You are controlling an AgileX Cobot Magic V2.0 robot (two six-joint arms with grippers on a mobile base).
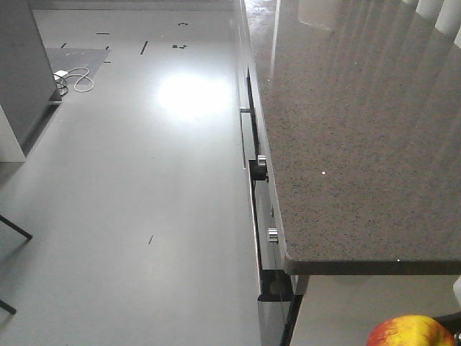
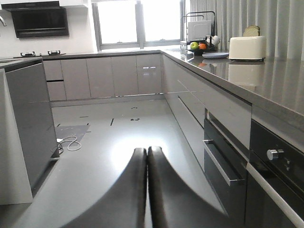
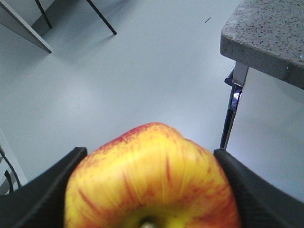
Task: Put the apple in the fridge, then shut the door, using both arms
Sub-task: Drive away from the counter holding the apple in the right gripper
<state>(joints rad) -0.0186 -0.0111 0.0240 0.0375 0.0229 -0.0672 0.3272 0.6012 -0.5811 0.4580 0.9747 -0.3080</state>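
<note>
**Item 1 – apple**: red w/ yellow-orange streaks, stem dimple facing the R wrist cam. It is clamped in the right pincer, w/ dark fingers against either flank and jaws spread to the fruit's width. It is held in the air over the grey floor, just off the end corner of the tabletop and not touching it. Front cam agrees: apple at btm-right edge of view, partly cut off, lower than the end edge of the tabletop.

**Item 2 – left pincer**: both fingers pressed together along their length, nothing between them. It points roughly level down the kitchen aisle, above the floor.

**Item 3 – surroundings:**
- The speckled dark tabletop runs along the R side. Under it is an oven front w/ metal knobs and a bar handle.
- At the far end of the tabletop are a cream toaster and a fruit bowl w/ green and orange fruit. A wire rack stands behind the bowl.
- On the L side is a tall dark grey panel w/ a white edge; cannot tell what unit it belongs to.
- A white cable lies coiled on the floor at the panel's foot.
- A bright glare patch shows on the floor mid-aisle.
</note>
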